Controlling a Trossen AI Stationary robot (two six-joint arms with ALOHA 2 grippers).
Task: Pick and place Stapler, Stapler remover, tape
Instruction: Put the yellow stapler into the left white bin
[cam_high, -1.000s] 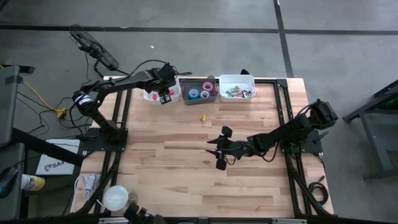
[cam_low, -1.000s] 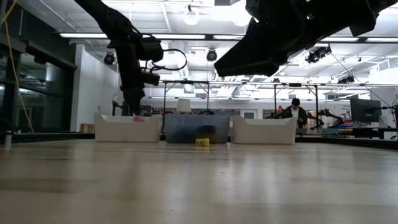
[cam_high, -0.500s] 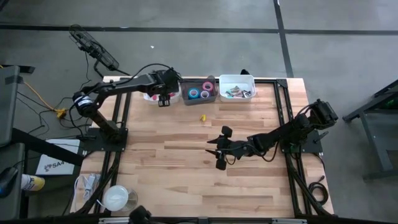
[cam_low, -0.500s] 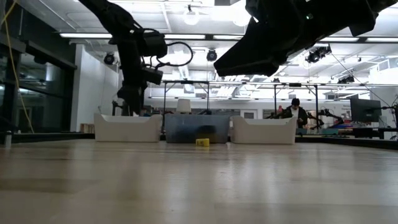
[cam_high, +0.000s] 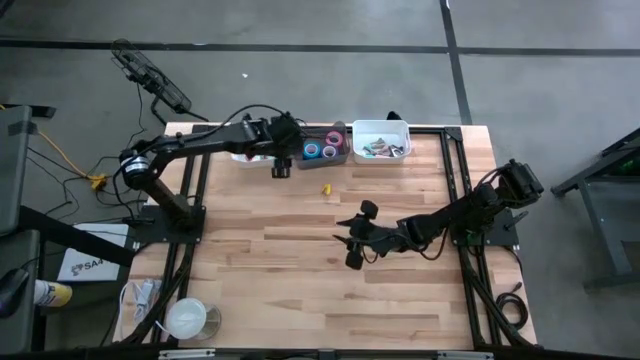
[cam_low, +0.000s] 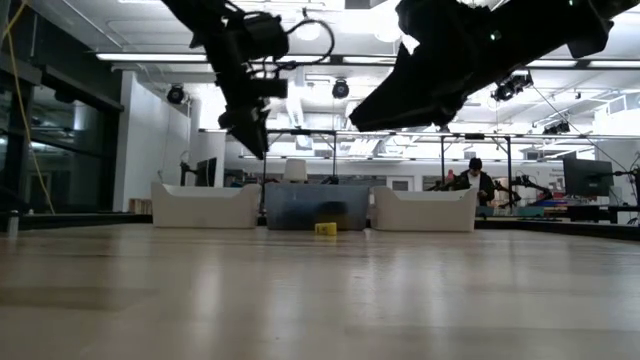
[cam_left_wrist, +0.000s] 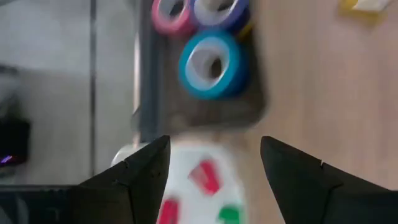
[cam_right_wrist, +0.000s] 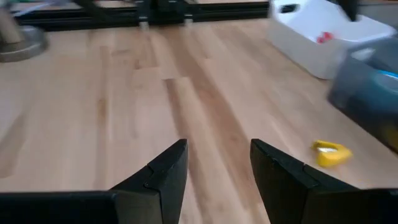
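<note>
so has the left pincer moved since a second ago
Yes. In the high view the left pincer has shifted from over the left white bin toward the middle grey bin, and now hangs empty near that bin's left edge.

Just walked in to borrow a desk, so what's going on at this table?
Two robot arms are sorting small office items into three bins at the far edge. The left pincer, open and empty, hangs between the white bin and the grey bin of tape rolls. The right pincer waits open over mid-table. A small yellow piece lies loose on the wood.
</note>
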